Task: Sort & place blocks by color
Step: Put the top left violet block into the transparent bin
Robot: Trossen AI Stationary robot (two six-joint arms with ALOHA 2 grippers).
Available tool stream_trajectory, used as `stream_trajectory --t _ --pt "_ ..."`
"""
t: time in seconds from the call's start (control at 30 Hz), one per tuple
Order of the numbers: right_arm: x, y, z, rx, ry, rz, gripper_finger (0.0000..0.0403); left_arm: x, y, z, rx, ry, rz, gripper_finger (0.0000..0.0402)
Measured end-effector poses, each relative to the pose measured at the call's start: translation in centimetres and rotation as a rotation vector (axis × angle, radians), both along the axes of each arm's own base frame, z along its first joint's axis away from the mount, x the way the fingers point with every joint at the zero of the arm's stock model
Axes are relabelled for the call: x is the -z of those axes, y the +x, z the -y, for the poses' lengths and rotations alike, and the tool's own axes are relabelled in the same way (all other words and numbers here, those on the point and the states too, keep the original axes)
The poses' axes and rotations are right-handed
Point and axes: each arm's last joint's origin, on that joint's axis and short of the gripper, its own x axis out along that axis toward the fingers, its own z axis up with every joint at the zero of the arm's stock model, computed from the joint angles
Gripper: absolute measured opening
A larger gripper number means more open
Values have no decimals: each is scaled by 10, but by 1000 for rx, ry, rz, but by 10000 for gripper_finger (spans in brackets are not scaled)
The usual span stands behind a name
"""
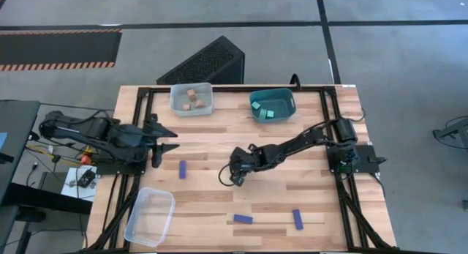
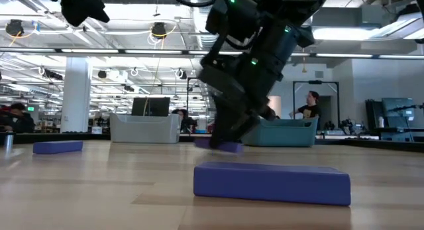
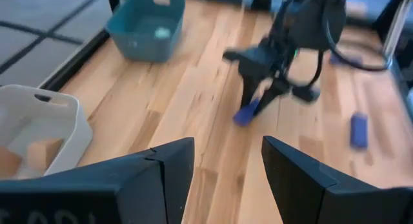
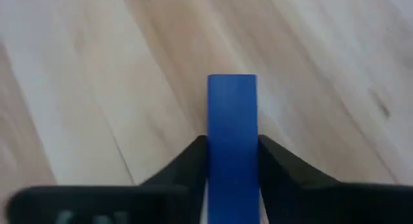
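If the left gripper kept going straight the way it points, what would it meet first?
Probably the right gripper, jaws shut on a blue bar mid-table. The left gripper, jaws open, faces it across bare wood; depth is hard to judge, so this is likely rather than certain.

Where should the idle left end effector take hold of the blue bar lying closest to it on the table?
Grip the blue bar across its narrow width at mid-length, coming straight down from above. It lies flat with open wood around it, and the long sides are parallel faces. The left end effector is open and beside it.
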Motion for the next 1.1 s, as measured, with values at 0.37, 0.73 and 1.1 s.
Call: stream_trajectory --t 0.37,0.73,1.1 --pt "-47 23 -8 59 35 215 78 52 -1 -4 -43 -296 248 171" --pt "-132 51 -13 -166 -409 316 78 69 5 -14 -195 -620 273 171" --pt "-167 58 -9 -314 -628 334 78 63 15 -26 -229 -795 354 187"
